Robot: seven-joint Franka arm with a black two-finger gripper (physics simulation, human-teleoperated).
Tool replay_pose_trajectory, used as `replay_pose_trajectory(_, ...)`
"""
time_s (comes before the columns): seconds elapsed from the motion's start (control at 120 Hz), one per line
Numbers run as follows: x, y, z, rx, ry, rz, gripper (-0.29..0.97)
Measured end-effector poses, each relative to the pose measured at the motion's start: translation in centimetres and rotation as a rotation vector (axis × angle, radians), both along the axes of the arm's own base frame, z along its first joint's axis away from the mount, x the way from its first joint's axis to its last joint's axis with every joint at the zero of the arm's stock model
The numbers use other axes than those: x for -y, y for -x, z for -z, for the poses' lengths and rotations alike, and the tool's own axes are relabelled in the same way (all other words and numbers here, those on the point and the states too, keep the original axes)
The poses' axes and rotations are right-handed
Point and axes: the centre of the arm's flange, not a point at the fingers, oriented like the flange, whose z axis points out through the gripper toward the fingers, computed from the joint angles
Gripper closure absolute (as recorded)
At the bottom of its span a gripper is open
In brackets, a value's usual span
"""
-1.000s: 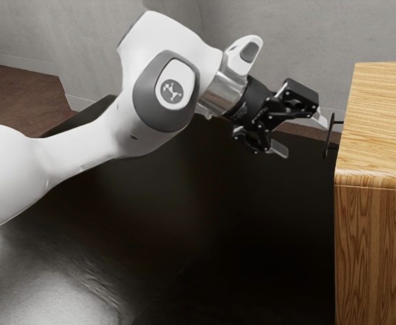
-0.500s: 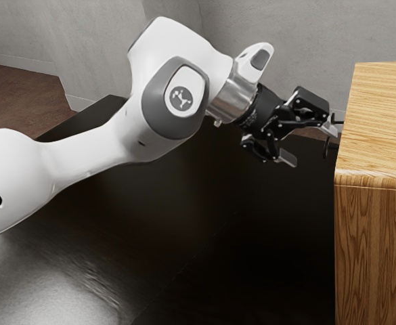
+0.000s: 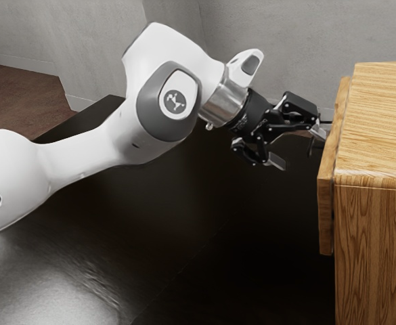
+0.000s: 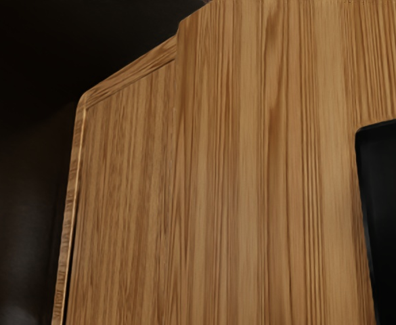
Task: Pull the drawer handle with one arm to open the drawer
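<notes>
A wooden cabinet [image 3: 377,230] stands at the exterior view's right. Its drawer front [image 3: 326,176] sticks out a little from the cabinet body toward the arm. A thin black handle [image 3: 311,144] juts from the upper part of that front. My black gripper [image 3: 298,146] is at the handle with its fingers spread wide. The upper finger [image 3: 317,131] sits right at the handle, and the lower finger [image 3: 277,162] hangs apart from it. In the wrist view the drawer front [image 4: 218,189] is very close, with the black handle [image 4: 387,223] beside it.
The dark glossy table [image 3: 184,257] stretches below the arm toward the cabinet. Grey walls stand behind, and a brown floor [image 3: 15,95] lies at the exterior view's far left.
My hand reached to the handle and then drew back toward the exterior view's left. The drawer front, flush with the cabinet before, now stands out from it.
</notes>
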Motion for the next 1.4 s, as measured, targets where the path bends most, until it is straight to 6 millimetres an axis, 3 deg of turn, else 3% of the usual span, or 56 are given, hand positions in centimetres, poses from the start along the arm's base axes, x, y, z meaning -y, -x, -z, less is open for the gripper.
replay_pose_trajectory(0.217,-3.6,0.6,-0.4,-0.004,0.002,-0.05,0.0)
replay_pose_trajectory(0.492,-6.4,2.5,-0.6,-0.012,0.0,-0.077,0.0)
replay_pose_trajectory(1.058,-7.9,2.6,-0.5,-0.012,-0.016,-0.083,0.0)
replay_pose_trajectory(1.4,-11.4,2.5,-0.2,-0.03,-0.02,-0.116,0.0)
